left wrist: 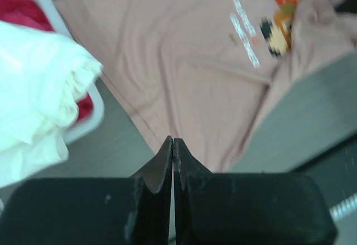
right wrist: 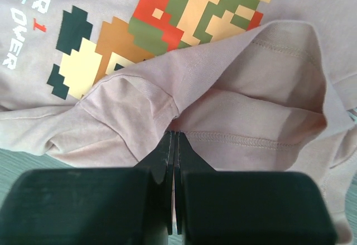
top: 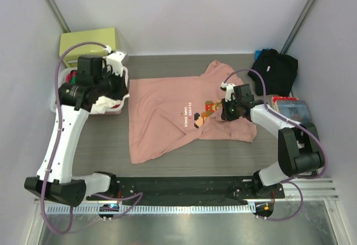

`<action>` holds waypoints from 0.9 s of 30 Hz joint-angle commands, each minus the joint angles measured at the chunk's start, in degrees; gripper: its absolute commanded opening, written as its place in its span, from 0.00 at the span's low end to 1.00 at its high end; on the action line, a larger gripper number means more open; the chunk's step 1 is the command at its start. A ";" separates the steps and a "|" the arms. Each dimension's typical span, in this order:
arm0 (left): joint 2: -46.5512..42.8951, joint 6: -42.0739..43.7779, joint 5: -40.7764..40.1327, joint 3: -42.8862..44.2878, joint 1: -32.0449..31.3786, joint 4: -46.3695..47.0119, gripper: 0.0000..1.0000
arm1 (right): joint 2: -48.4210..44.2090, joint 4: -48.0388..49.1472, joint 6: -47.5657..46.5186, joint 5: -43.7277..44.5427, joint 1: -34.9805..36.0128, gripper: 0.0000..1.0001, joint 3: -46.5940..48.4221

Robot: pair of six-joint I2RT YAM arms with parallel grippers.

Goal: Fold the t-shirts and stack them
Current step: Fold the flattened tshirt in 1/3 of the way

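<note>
A salmon-pink t-shirt (top: pixel 162 122) with a pixel-character print (top: pixel 205 111) lies spread across the middle of the table. Its right sleeve is lifted and folded in toward the print. My right gripper (top: pixel 220 113) is shut just over that bunched sleeve fold (right wrist: pixel 223 89), and the wrist view has its tips (right wrist: pixel 173 133) empty over the cloth beside a stitched hem. A black t-shirt (top: pixel 273 69) lies crumpled at the back right. My left gripper (top: pixel 124 90) hovers near the pink shirt's back-left corner (left wrist: pixel 167 61), shut with nothing between its tips (left wrist: pixel 173 140).
A white basket (top: pixel 115 110) holding white and red cloth (left wrist: pixel 39 89) stands at the left, under my left arm. Behind it sits a yellow-green box (top: pixel 89 44). A flat bluish item (top: pixel 291 109) lies at the right edge, by my right arm.
</note>
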 commanded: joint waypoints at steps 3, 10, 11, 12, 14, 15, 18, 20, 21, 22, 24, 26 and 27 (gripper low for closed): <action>3.30 15.81 8.99 2.81 -0.10 -35.96 0.00 | -5.77 0.12 -1.54 0.01 0.19 0.01 -0.61; 4.96 17.58 2.04 -7.19 0.34 -40.14 0.00 | -5.95 0.47 -1.90 -0.78 -0.25 0.01 -2.01; 6.97 17.67 2.04 -8.86 1.13 -40.14 0.00 | -5.86 0.56 -1.98 -1.04 -0.25 0.01 -2.10; 8.38 18.63 3.52 -12.19 1.66 -40.14 0.00 | -5.69 0.47 -1.90 -1.48 -0.25 0.01 -2.10; 11.80 19.68 5.19 -13.71 3.49 -40.14 0.00 | -5.77 0.47 -1.98 -1.66 -0.25 0.01 -2.10; 12.43 20.82 6.59 -13.89 4.12 -40.05 0.00 | -6.03 0.56 -1.98 -1.66 -0.25 0.01 -2.28; 12.79 21.01 6.00 -12.14 5.44 -39.79 0.00 | -6.56 0.56 -2.16 -1.75 -0.33 0.01 -2.63; 12.79 20.13 4.59 -12.57 5.53 -39.96 0.00 | -6.56 0.65 -2.16 -2.01 -0.42 0.01 -2.63; 13.05 20.04 3.63 -14.57 5.53 -39.96 0.00 | -6.48 0.65 -2.07 -2.54 -0.42 0.01 -2.54; 13.40 19.52 2.05 -15.81 5.96 -39.79 0.00 | -5.95 0.65 -1.99 -2.72 -0.42 0.01 -2.45; 15.06 19.69 1.51 -18.71 7.10 -39.61 0.00 | -5.69 0.65 -1.90 -3.24 -0.42 0.01 -2.19; 15.77 21.53 3.61 -18.72 10.18 -40.05 0.00 | -5.60 0.65 -1.90 -3.33 -0.42 0.01 -2.10; 16.56 21.80 3.97 -18.46 11.14 -40.14 0.00 | -5.77 0.56 -1.98 -3.33 -0.42 0.01 -2.28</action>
